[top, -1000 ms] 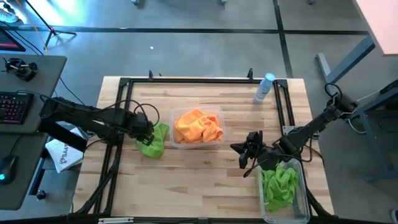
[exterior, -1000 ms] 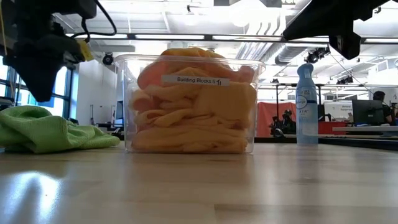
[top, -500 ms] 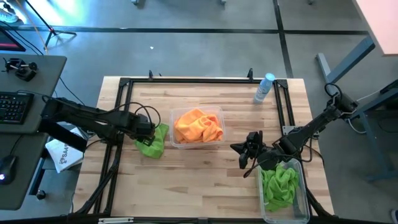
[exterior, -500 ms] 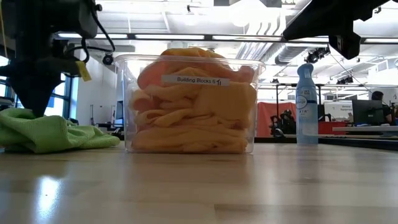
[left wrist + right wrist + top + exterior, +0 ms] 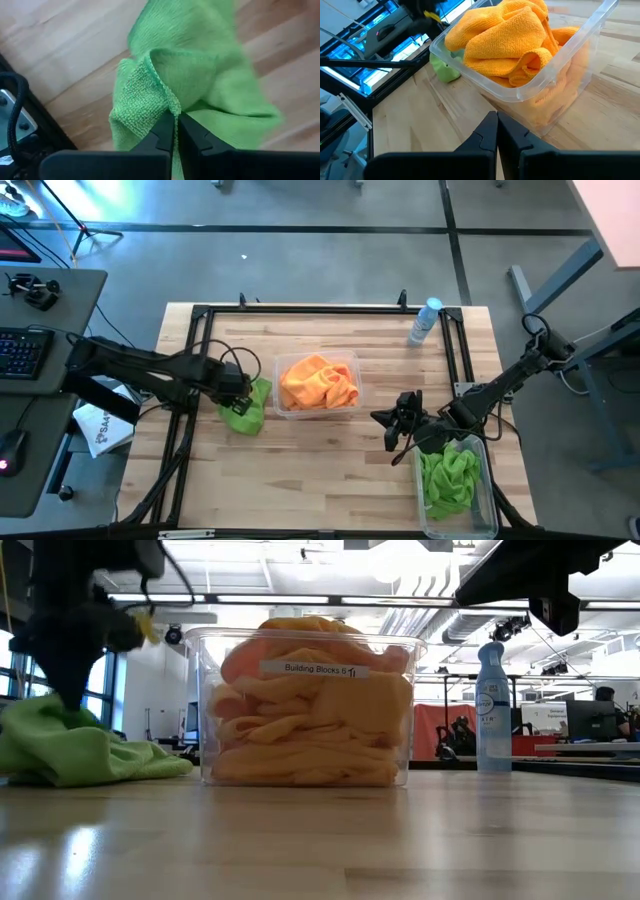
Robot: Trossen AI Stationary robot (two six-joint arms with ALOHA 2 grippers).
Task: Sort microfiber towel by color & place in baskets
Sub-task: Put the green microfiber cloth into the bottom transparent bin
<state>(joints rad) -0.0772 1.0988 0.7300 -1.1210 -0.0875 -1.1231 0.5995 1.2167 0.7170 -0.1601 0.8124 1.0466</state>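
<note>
A green microfiber towel lies crumpled on the table, left of a clear basket full of orange towels. My left gripper is down on the green towel and shut on it; it also shows in the low view. A second clear basket at the near right corner holds green towels. My right gripper hovers shut and empty between the two baskets, its fingers pointing at the orange basket. My left gripper pinches a raised fold with a hemmed edge of the green towel between its two fingers. The fingers come at it from almost straight above. The rest of the towel lies slack on the table.
A clear spray bottle with a blue cap stands at the far right of the table. A black frame runs along the far edge and both sides. Bare wood lies in front of the orange basket.
My left gripper has come down onto the green towel. The towel's part under the fingers now stands bunched a little higher, while the rest of the towel stays where it was.
</note>
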